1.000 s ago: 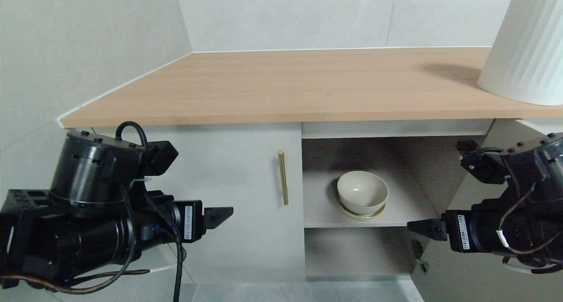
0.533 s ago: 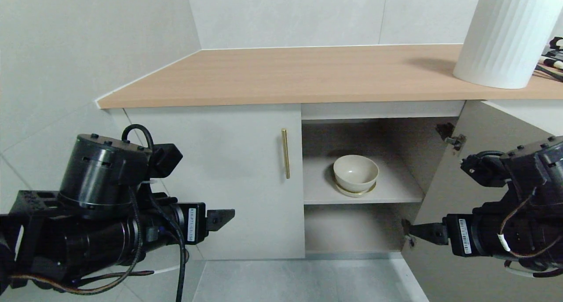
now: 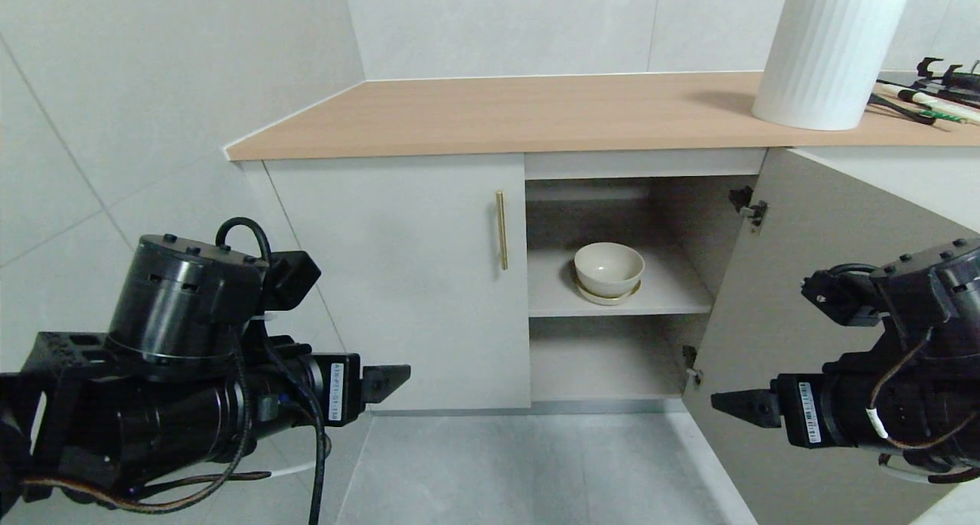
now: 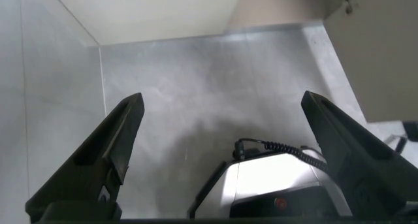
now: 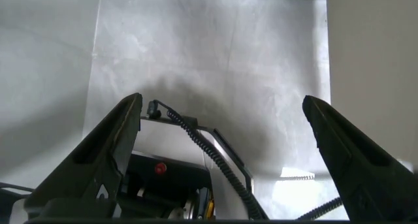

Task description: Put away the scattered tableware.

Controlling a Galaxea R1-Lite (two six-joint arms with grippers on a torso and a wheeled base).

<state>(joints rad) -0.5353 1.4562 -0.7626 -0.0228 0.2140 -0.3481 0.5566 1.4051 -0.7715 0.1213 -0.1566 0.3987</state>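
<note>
- Wooden countertop (image 3: 521,112) up top, cabinet (image 3: 398,280) beneath, its right door (image 3: 773,295) open.
- Bowl (image 3: 609,265) on saucer (image 3: 609,298), mid-frame shelf (image 3: 677,291).
- Both spread wide, empty: left gripper (image 4: 221,145), right gripper (image 5: 222,145).

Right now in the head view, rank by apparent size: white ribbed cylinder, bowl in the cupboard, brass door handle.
1. white ribbed cylinder, clearly largest.
2. bowl, covering more area, though set farther back.
3. brass door handle, thin, yet about as long as the bowl is wide.
</note>
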